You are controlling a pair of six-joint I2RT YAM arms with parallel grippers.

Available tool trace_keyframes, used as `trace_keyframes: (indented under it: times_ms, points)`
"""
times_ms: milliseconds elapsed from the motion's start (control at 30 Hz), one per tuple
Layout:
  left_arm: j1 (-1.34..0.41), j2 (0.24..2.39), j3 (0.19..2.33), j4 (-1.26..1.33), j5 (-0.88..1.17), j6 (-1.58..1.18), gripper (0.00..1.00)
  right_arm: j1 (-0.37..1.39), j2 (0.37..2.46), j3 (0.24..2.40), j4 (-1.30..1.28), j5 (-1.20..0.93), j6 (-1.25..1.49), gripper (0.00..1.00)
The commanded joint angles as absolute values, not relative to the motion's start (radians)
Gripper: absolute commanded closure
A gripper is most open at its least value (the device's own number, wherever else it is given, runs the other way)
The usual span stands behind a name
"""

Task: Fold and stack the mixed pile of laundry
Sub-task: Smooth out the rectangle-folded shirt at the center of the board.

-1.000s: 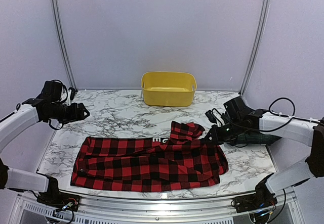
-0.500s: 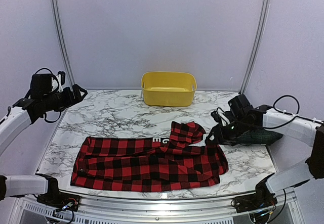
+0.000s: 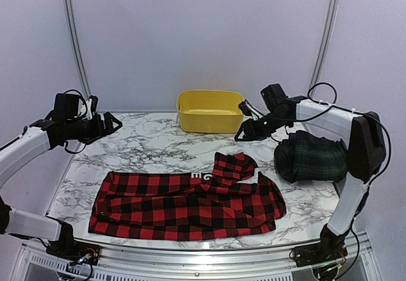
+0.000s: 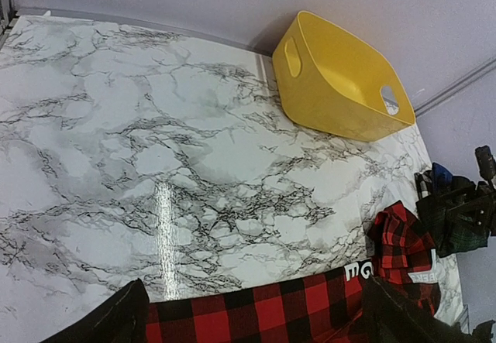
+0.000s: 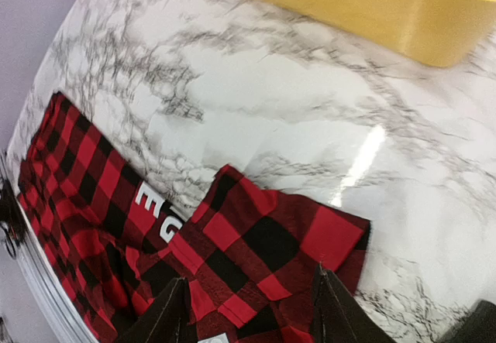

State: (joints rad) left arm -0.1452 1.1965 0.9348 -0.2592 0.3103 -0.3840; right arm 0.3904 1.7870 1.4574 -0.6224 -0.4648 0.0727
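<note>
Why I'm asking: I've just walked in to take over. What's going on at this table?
Two robot arms are working on laundry; neither holds anything. The red-and-black checked garment lies spread along the near side of the marble table, a flap folded over near its right end. The dark tartan garment sits bundled at the right edge. The left gripper hangs over the far left, jaws wide open; the right gripper hangs near the yellow tub, jaws apart and empty.

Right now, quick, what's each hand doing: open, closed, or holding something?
Left hand: open, holding nothing.
Right hand: open, holding nothing.
</note>
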Motion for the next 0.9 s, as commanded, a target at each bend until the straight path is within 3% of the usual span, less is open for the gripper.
trace_keyframes:
  times_ms: [0,300,733,867]
  points:
    - [-0.156,1.211,0.968,-0.256,0.321,-0.358,0.01,0.515,1.838,1.515,-0.765,-0.444,-0.101,0.51]
    - [-0.156,1.243,0.968,-0.259,0.351,-0.364,0.01,0.67,1.897,1.475,-0.766,-0.12,-0.191,0.49]
    - [-0.156,1.265,0.994,-0.262,0.363,-0.352,0.01,0.746,1.975,1.378,-0.697,0.076,-0.235,0.44]
    - [-0.156,1.263,0.994,-0.264,0.357,-0.348,0.01,0.747,1.987,1.402,-0.705,0.135,-0.211,0.55]
